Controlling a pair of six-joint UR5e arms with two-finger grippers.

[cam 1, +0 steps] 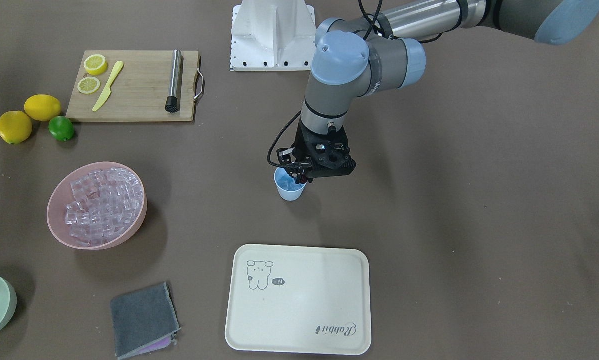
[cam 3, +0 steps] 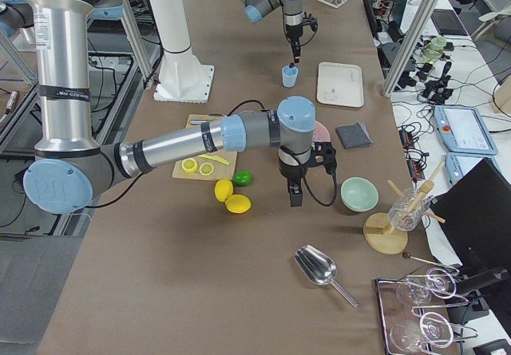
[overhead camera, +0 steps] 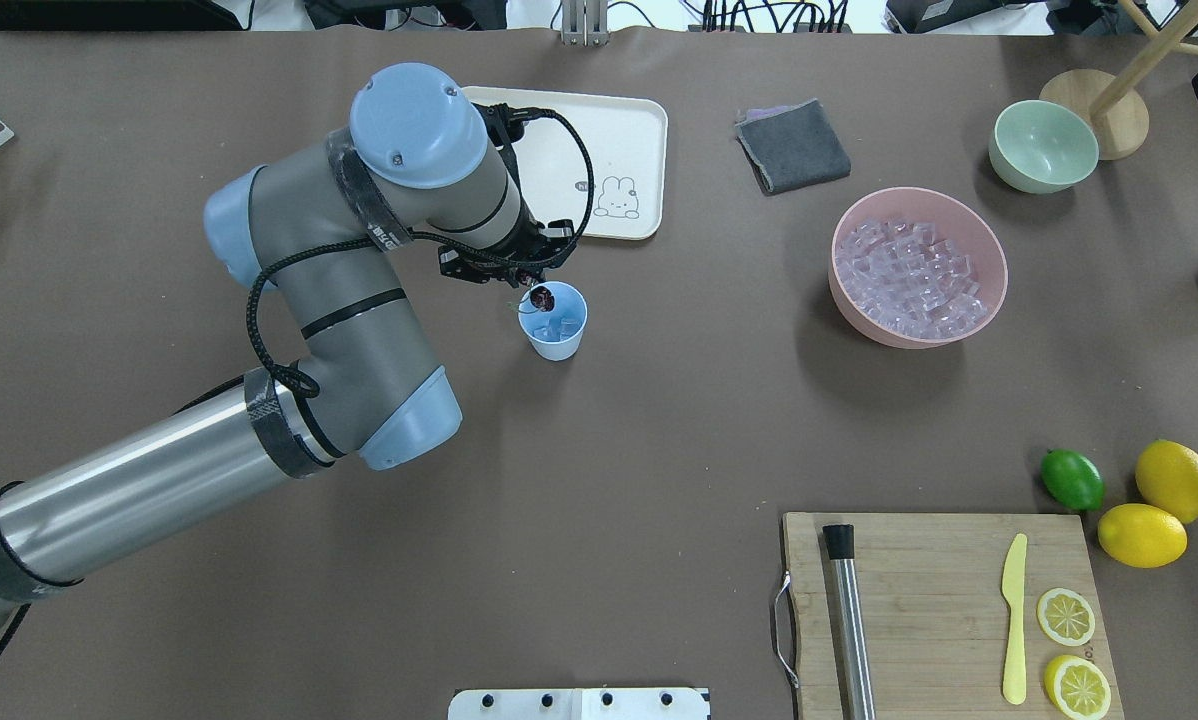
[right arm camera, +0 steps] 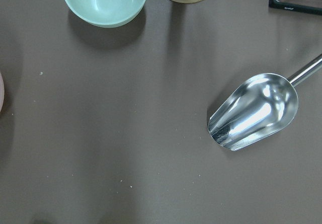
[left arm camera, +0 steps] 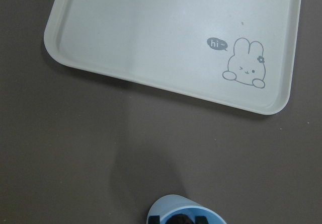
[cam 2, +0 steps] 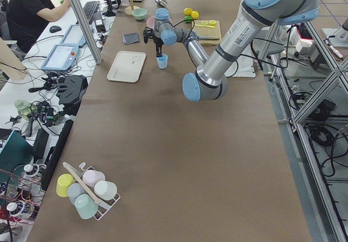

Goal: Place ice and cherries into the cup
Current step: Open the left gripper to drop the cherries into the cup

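Note:
The light-blue cup (overhead camera: 556,335) stands upright in the middle of the table, with a few clear ice cubes (overhead camera: 562,326) inside; it also shows in the front view (cam 1: 289,189). My left gripper (overhead camera: 538,292) points down just over the cup's rim, opening to let go of the dark cherries (overhead camera: 542,298). In the left wrist view the cup's rim (left arm camera: 168,202) sits at the bottom edge. Many more ice cubes (overhead camera: 914,275) fill the pink bowl (overhead camera: 989,300). My right gripper (cam 3: 295,197) shows only in the right side view, so I cannot tell its state.
A cream tray (overhead camera: 619,130) lies just beyond the cup. A grey cloth (overhead camera: 792,145), a pale green bowl (overhead camera: 1042,145) and a metal scoop (right arm camera: 254,110) are at the right. A cutting board (overhead camera: 939,600), a lime (overhead camera: 1071,480) and lemons are at the near right.

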